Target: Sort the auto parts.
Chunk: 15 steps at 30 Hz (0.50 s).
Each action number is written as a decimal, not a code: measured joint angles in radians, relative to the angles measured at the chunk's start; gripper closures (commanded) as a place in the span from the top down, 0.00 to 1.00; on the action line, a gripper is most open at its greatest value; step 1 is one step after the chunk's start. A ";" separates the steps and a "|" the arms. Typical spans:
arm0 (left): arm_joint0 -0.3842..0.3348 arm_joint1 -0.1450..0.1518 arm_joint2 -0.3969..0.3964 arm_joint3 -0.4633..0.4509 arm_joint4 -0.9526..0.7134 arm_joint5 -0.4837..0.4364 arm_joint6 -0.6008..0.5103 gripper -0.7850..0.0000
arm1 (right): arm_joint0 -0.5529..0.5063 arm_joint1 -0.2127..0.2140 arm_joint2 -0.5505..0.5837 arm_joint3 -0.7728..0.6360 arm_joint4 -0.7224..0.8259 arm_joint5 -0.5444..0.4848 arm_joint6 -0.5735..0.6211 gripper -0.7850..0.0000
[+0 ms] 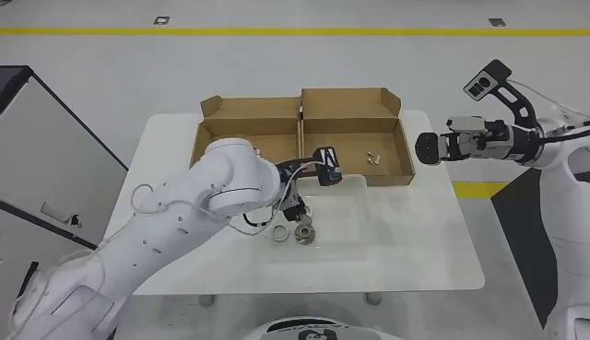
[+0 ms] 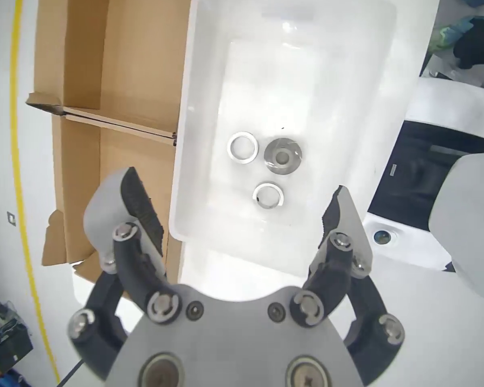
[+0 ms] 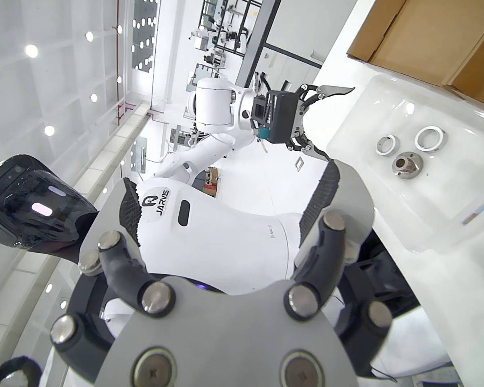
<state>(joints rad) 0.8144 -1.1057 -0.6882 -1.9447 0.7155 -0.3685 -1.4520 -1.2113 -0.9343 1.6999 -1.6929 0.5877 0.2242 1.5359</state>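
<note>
Pick step: my left gripper, spread and empty, hangs over the tray; next I likely descend onto the flanged hub inside.

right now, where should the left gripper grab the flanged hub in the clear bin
Probably the raised centre boss of the flanged hub, from straight above: it lies flange-down in the clear bin; two rings beside it crowd its rim.
</note>
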 measured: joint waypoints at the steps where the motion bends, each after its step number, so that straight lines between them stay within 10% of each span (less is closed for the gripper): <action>1: -0.020 0.001 0.021 0.012 -0.012 0.003 -0.003 1.00 | 0.000 0.000 0.000 0.000 0.000 0.000 0.000 1.00; 15: -0.176 -0.029 0.269 0.148 -0.106 -0.021 0.021 1.00 | 0.000 0.000 0.000 0.000 0.000 0.000 0.000 1.00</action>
<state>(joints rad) 0.6382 -1.1346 -0.4192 -1.7971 0.6098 -0.3896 -1.4305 -1.2113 -0.9343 1.6999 -1.6929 0.5877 0.2242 1.5359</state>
